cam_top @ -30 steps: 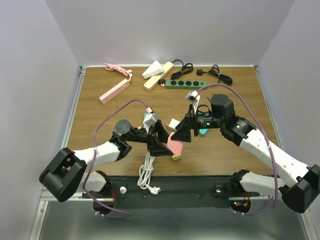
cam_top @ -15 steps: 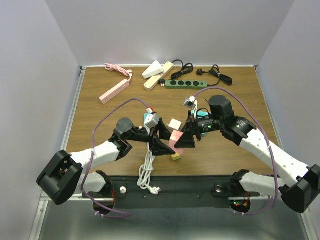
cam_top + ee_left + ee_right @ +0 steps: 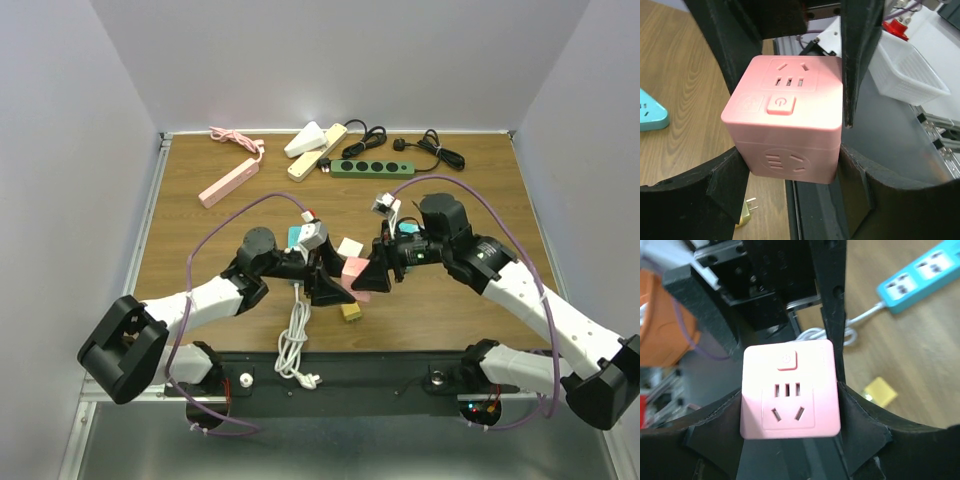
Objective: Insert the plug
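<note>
A pink cube socket (image 3: 355,271) hangs well above the table, gripped from both sides. My left gripper (image 3: 334,284) is shut on its lower part, its fingers (image 3: 727,185) pressed to two opposite faces. My right gripper (image 3: 372,275) comes from the other side, and its jaws lie against the cube's two flanks (image 3: 790,390). The face toward the right wrist camera shows a power button and socket holes. A small yellow plug (image 3: 350,311) with two prongs lies on the wood just below the cube (image 3: 746,219), free of both grippers (image 3: 880,391).
A teal power strip (image 3: 298,237) lies behind my left gripper, and its white cord (image 3: 293,345) is coiled at the near edge. A cream adapter (image 3: 348,247) sits by the cube. Pink (image 3: 228,182), cream (image 3: 315,152) and green (image 3: 370,167) strips and black cables (image 3: 432,150) line the far side.
My right gripper has moved in around the pink cube and narrowed its jaws onto it. My left arm has carried the cube a little to the side.
</note>
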Robot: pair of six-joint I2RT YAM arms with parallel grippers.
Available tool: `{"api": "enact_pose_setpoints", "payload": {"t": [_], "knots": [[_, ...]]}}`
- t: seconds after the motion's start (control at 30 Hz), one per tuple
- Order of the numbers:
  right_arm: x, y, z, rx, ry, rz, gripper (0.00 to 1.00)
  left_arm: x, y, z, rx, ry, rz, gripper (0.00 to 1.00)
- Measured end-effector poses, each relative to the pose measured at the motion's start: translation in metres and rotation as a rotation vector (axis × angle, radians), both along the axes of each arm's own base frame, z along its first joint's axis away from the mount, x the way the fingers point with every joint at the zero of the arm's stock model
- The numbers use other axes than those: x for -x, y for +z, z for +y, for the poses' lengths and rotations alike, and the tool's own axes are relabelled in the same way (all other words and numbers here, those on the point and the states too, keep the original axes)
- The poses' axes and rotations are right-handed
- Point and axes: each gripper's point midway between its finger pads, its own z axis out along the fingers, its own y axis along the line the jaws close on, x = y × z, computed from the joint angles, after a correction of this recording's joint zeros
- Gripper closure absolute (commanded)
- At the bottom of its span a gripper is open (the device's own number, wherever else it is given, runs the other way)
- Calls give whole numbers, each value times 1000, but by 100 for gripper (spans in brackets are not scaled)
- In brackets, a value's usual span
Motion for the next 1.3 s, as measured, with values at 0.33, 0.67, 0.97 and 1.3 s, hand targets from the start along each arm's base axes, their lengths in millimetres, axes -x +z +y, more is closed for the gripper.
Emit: {"api": "enact_pose_setpoints", "payload": {"t": [0.33, 0.67, 0.97, 1.3], "knots": [[-37, 15, -24, 56, -276, -212, 100, -29, 11, -15, -23, 101, -48, 27], [-59, 12, -56, 122, -498, -222, 100, -80, -25, -6, -123, 280, 1, 11], [-82, 3, -84, 182, -725, -226, 100, -117, -40, -16, -176, 383, 21, 13], [-114, -38, -167, 383, -1219, -218, 100, -227, -43, -85, -168, 491, -8, 15]]}}
